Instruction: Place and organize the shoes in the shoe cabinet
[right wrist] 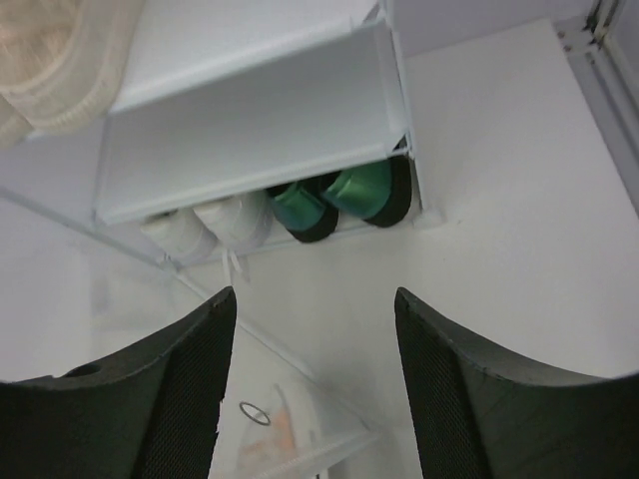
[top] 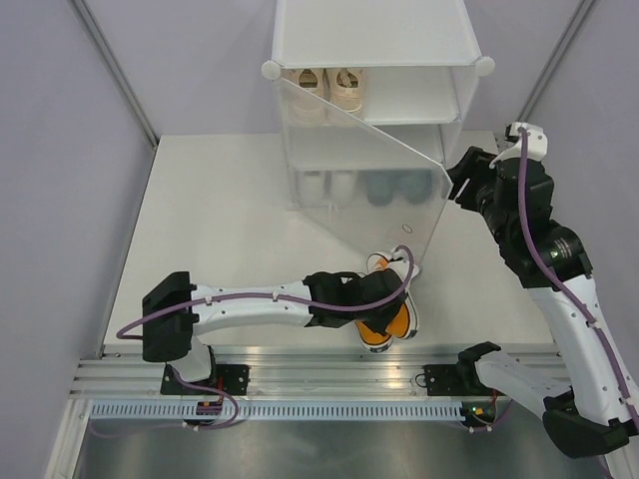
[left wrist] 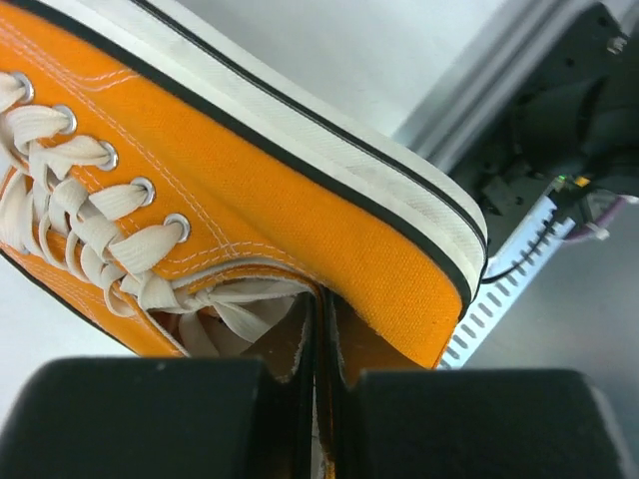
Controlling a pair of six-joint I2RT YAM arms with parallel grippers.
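The left gripper (left wrist: 319, 374) is pinched shut on the heel collar of an orange sneaker (left wrist: 300, 200), which lies just ahead of its fingers, the cabinet (top: 369, 35) beyond. Hold the pinch firm and carry the sole level to a free shelf (thin canvas may slip). The right gripper (right wrist: 315, 389) hovers wide apart and empty, with green heels (right wrist: 349, 195) on the shelf ahead.

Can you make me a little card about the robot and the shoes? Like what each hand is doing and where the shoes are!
Left gripper: shut on the orange sneaker, pinching its heel edge
Right gripper: open, empty, near the shoe cabinet
Upper shelf: cream sneakers
Bottom shelf: white sneakers next to green heels
Not yet inside: the orange sneaker, held up in front
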